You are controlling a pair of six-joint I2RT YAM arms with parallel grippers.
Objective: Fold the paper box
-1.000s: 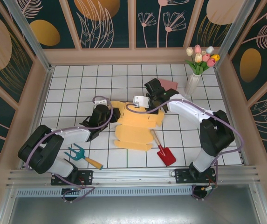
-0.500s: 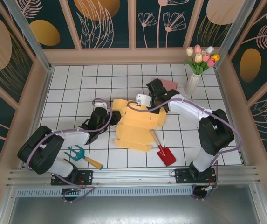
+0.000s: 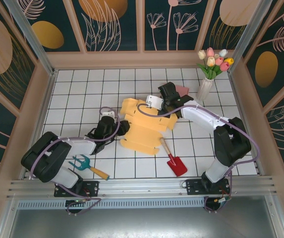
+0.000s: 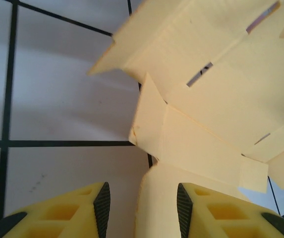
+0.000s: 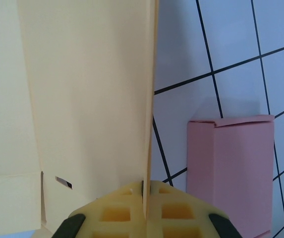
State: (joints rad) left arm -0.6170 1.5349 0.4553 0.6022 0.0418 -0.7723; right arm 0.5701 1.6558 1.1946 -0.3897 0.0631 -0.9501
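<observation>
Right fingers (image 5: pixel 174 218), pinching the paper box (image 3: pixel 144 126) edge, have pulled it up-frame; left fingers (image 4: pixel 101 203) gape around 1 flap, folding barely begun.

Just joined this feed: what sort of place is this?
Likely a staged, garden-themed test cell: walled white tiled table, floral wall panels, a vase of tulips, plus a hand fork and red trowel.
</observation>
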